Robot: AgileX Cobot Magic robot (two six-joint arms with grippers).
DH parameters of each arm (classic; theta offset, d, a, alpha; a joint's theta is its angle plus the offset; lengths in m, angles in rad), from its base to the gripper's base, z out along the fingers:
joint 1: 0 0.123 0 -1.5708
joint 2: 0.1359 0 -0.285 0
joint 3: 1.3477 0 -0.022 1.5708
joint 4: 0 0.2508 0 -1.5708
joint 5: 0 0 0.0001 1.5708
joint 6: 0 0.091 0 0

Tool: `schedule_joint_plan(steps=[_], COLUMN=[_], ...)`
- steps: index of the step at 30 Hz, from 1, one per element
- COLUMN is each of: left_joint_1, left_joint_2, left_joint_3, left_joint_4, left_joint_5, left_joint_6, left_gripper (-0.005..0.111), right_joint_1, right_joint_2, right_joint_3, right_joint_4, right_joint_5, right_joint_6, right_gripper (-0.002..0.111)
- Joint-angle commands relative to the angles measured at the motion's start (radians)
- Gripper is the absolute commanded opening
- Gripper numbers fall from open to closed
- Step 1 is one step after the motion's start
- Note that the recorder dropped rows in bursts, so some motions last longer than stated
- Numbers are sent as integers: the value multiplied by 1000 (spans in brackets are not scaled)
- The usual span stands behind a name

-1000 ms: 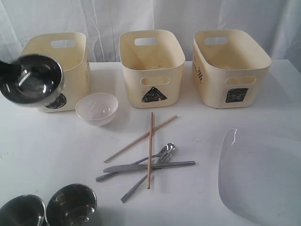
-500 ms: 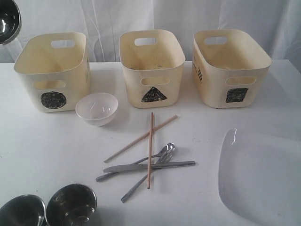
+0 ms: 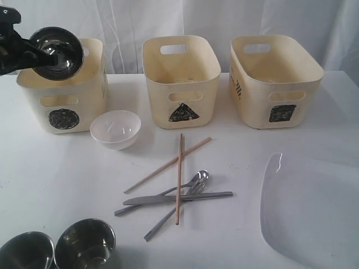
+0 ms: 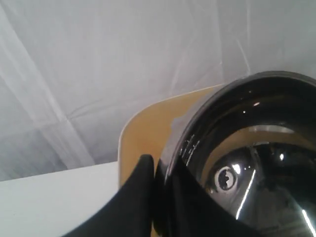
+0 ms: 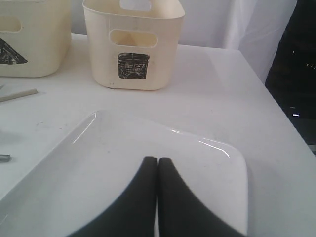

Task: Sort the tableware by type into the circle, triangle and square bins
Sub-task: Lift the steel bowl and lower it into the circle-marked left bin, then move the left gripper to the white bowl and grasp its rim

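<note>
Left gripper [image 3: 32, 53]: raised at the far left of the exterior view, clamped on the rim of the held steel bowl [image 3: 56, 53].
Left fingers [image 4: 138, 192]: in the left wrist view one black finger lies against the outside of the bowl wall and a dark shape sits just inside the rim. The rim is pinched between them.
Held steel bowl, place: it juts out past the fingertips, tilted with its hollow partly towards the exterior camera. It hangs over the open top of the circle bin [image 3: 61, 101], whose cream wall shows just behind the fingers.
Right gripper [image 5: 157, 165]: both fingers [image 5: 145, 197] pressed together with nothing between them.
Plate [image 5: 123, 148]: lies flat under and ahead of the right fingertips. They do not touch it.
Square bin [image 5: 133, 49]: well beyond the right fingertips, past the plate's far edge.
Triangle bin [image 3: 180, 84]: between the other two bins, apart from both sets of fingers.
Small white bowl [image 3: 115, 129]: on the table [image 3: 56, 179], just beside the circle bin and below the left fingers' height.
Chopsticks [image 3: 168, 165]: crossed mid-table over the knife [image 3: 176, 198] and spoons [image 3: 196, 179], well apart from either gripper.
Two other steel bowls [image 3: 85, 244]: side by side at the near left edge, far from the left fingers.
</note>
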Motion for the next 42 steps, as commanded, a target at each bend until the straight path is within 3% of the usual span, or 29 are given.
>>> schedule_joint_plan(steps=[1, 4, 7, 15, 20, 23, 29, 34, 39, 42], left_joint_1=[-13, -19, -28, -37, -37, -37, -37, -37, -37, -37], left_joint_2=[-3, -12, -44, -254, -397, -422, -393, -309, -225, -184], left_joint_3=[-52, -52, -52, -52, -52, -52, 37, 121, 156, 156], left_joint_4=[25, 25, 25, 16, -131, -222, -484, -647, -740, -788], left_joint_5=[69, 80, 182, 683, 1044, 1182, 1189, 1111, 1063, 1063], left_joint_6=[-16, -21, -21, -21, -14, -14, 81, 101, 104, 110], left_gripper=[35, 54, 62, 63, 60, 57, 56, 57, 65, 64], right_joint_1=[0, 0, 0, 0, 0, 0, 0, 0, 0, 0], right_joint_2=[-6, -6, -6, -6, -6, -6, -6, -6, -6, -6], right_joint_3=[4, 4, 4, 4, 4, 4, 4, 4, 4, 4], right_joint_4=[-5, -5, -5, -5, -3, -3, -3, -3, -5, -5], right_joint_5=[-3, -3, -3, -3, -3, -3, -3, -3, -3, -3], right_joint_6=[1, 1, 1, 1, 1, 1, 1, 1, 1, 1], right_gripper=[0, 0, 0, 0, 0, 0, 0, 0, 0, 0])
